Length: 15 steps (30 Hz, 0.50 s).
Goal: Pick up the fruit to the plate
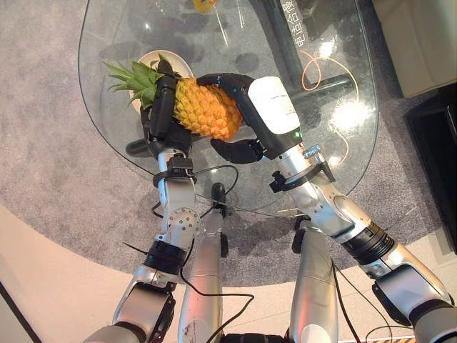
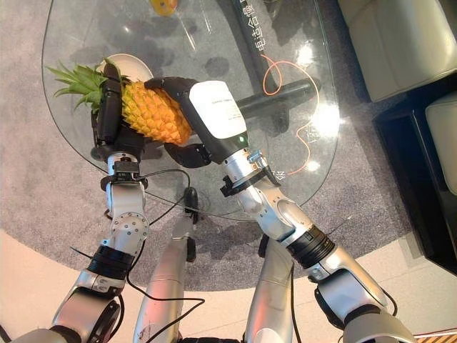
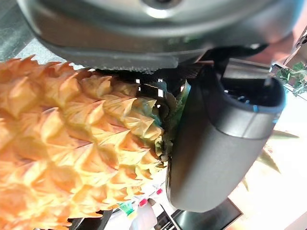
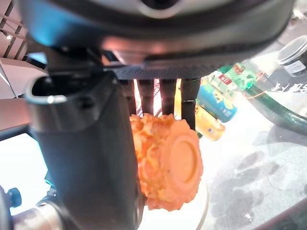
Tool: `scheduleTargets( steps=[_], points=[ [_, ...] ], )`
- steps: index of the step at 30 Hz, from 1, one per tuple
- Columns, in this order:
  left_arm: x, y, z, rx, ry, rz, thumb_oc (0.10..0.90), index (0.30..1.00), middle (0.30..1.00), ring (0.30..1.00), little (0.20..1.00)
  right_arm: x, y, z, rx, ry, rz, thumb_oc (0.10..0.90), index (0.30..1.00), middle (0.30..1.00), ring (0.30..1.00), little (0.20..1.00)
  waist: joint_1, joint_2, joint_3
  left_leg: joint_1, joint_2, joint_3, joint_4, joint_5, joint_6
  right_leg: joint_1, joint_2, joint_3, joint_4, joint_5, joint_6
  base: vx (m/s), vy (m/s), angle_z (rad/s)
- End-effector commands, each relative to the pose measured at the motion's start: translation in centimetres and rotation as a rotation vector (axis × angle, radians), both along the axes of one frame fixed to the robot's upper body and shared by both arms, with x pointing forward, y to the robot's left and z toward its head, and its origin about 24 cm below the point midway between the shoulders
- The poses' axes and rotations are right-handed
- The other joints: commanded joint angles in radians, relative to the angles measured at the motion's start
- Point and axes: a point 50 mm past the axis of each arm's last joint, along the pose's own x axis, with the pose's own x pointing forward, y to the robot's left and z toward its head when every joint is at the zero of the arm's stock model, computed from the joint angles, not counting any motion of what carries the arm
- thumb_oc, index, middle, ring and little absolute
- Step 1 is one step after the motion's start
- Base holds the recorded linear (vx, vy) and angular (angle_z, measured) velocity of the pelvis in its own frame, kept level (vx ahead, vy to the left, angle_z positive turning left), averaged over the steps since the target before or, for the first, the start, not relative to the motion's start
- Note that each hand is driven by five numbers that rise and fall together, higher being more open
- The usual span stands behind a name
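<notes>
Plate (image 1: 178, 63) mostly hidden behind pineapple (image 1: 203, 108); yellow object (image 1: 204, 5) cut off, perhaps fruit.

Round glass table (image 1: 343, 164) stands on grey carpet (image 1: 64, 164), with bright light glare on the glass at 3 o'clock. Pale floor (image 1: 43, 279) borders the carpet at 7 o'clock. A beige sofa (image 2: 400, 43) sits at 2 o'clock, dark furniture (image 1: 439, 143) just below it.

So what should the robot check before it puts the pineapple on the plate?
1. Left hand curled round the pineapple by its crown: ok.
2. Right hand curled round the pineapple's base end: ok.
3. Pineapple lifted off the glass table: ok.
4. Plate in view beside the leaves: ok.
5. Plate free for the fruit: cannot tell, mostly hidden.
6. Pineapple over the plate: not ok, only the leaves are.
</notes>
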Motion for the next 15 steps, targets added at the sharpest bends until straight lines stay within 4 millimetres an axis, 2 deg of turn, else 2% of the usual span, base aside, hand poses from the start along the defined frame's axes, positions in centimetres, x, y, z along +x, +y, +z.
scheduleTargets(
  steps=[1,15],
  points=[
    [-2.5,-3.1,8.1,0.100,-0.456,-0.060,0.100,0.300,0.300,0.300,0.200,-3.5,3.2,5.9,0.122,-0.264,0.221,0.800,0.900,0.900,0.900,0.900,0.030,-0.010,-0.022,0.003,-0.017,0.005,0.093,-0.099,0.034,0.044,0.003,-0.051,-0.170,0.147,-0.008,0.00,0.000,0.00],
    [-2.5,-2.1,7.8,0.057,-0.397,0.047,0.100,0.300,0.300,0.300,0.200,-3.5,3.0,5.9,0.145,-0.266,0.210,0.800,0.900,0.900,0.900,0.900,0.030,-0.009,-0.022,0.006,-0.016,0.003,0.093,-0.099,0.032,0.047,0.005,-0.049,-0.163,0.140,-0.010,0.00,0.000,0.00]
  ],
)
